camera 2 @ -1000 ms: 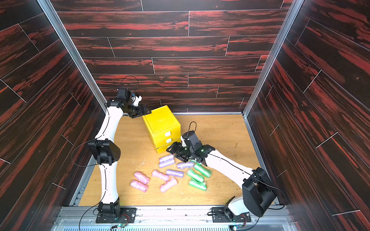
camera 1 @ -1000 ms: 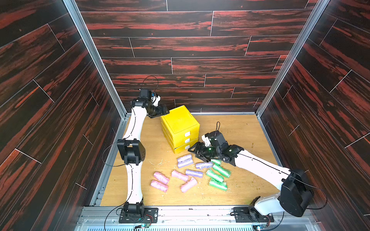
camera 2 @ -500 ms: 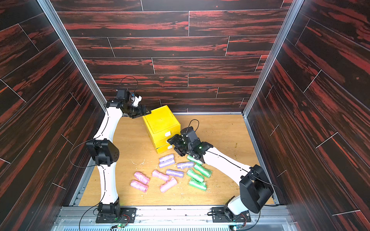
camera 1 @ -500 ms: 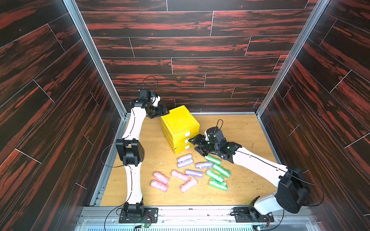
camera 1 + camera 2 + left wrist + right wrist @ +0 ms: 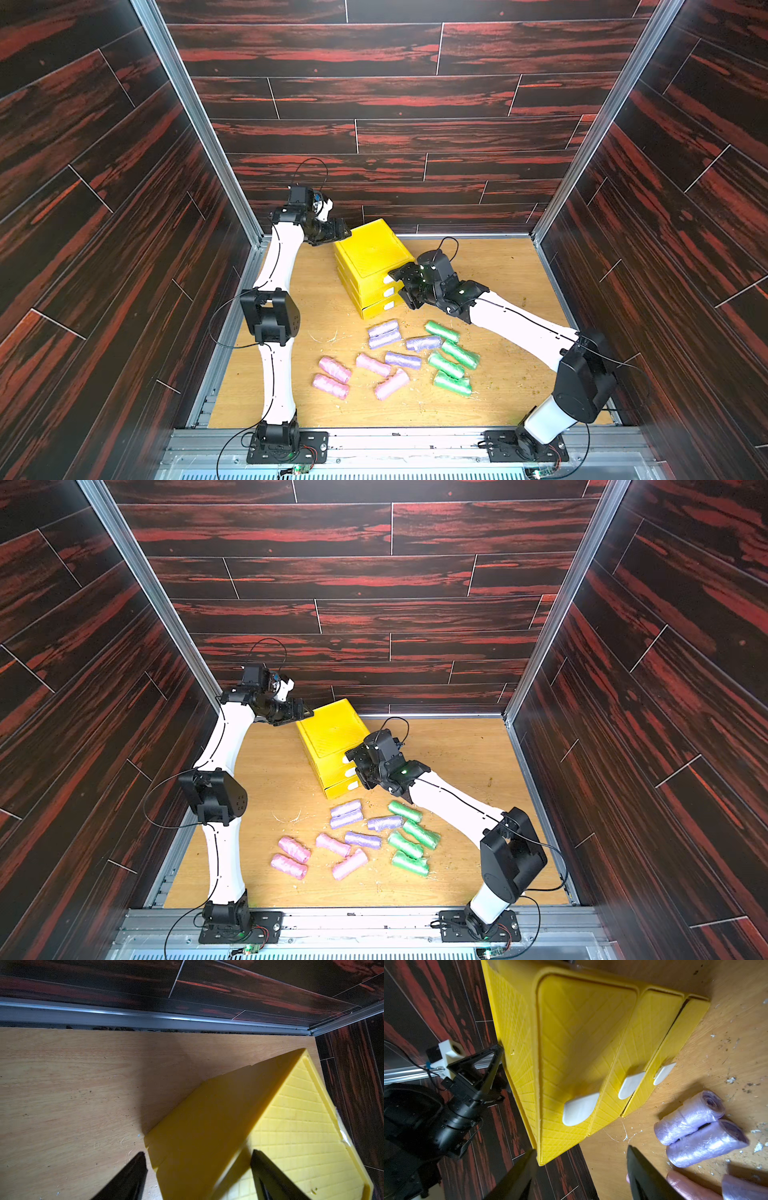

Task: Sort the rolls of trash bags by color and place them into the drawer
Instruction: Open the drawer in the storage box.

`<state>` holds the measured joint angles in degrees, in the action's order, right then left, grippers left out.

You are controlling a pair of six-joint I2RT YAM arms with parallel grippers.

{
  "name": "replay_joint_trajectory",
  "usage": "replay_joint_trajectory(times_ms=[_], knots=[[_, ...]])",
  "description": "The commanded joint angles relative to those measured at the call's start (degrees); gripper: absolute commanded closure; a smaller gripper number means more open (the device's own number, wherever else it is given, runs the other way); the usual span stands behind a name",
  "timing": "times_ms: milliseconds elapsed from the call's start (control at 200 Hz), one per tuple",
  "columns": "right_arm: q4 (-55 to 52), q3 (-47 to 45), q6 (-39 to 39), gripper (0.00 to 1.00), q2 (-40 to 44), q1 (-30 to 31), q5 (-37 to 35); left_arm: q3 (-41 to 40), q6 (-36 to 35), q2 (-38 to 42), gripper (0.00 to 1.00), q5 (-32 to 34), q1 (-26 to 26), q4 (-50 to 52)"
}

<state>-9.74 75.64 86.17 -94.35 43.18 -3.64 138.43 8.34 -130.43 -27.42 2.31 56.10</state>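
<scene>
Right pincer (image 5: 401, 288) (image 5: 581, 1149): spread apart, empty, poised just in front of the upper front corner of the bright yellow ribbed-plastic chest of three stacked drawers (image 5: 370, 253) (image 5: 571, 1043), close to the top drawer's small white plastic tab (image 5: 579, 1109); contact with the chest impossible to tell. Left pincer (image 5: 343, 235) (image 5: 197, 1153): likewise spread apart, clamped on nothing, set at the chest's far top corner, one fingertip (image 5: 128, 1178) over bare table, the other over the ribbed top, the chest's edge between them; touching or not, unclear through the blur. Chest upright on the light wooden table (image 5: 478, 266) near the back wall, turned at an angle, drawer fronts toward the right arm; a dark slit along the lowest drawer's edge in the right wrist view. All twelve rolls lying on the table in front of the chest: four lavender-purple crinkly plastic rolls of trash bags (image 5: 384, 340) nearest the chest, two of them side by side and touching (image 5: 689, 1120); four green crinkly rolls (image 5: 459, 354) clustered toward the right arm's side; four pink crinkly rolls (image 5: 334, 369) nearer the front edge, toward the left arm's side. Small pale scraps (image 5: 633, 1133) scattered over the table around the rolls. Dark red-streaked wood-panel walls (image 5: 374, 104) on three sides.
</scene>
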Motion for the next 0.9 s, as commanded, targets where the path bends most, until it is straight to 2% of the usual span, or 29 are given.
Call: replay_joint_trajectory(times_ms=[0,261,897], knots=[[-2.9,1.2,1.0,0.28,-1.4,0.4,-1.4,-1.7,-1.6,1.4,0.18,2.9,0.3,4.9],[-3.3,1.2,1.1,0.28,-2.0,1.1,-2.2,-1.0,-1.6,0.9,0.18,3.7,0.4,5.4],[-8.8,9.9,3.1,0.27,-10.1,1.1,-4.4,-0.8,-1.5,0.9,0.18,4.0,0.8,5.7]])
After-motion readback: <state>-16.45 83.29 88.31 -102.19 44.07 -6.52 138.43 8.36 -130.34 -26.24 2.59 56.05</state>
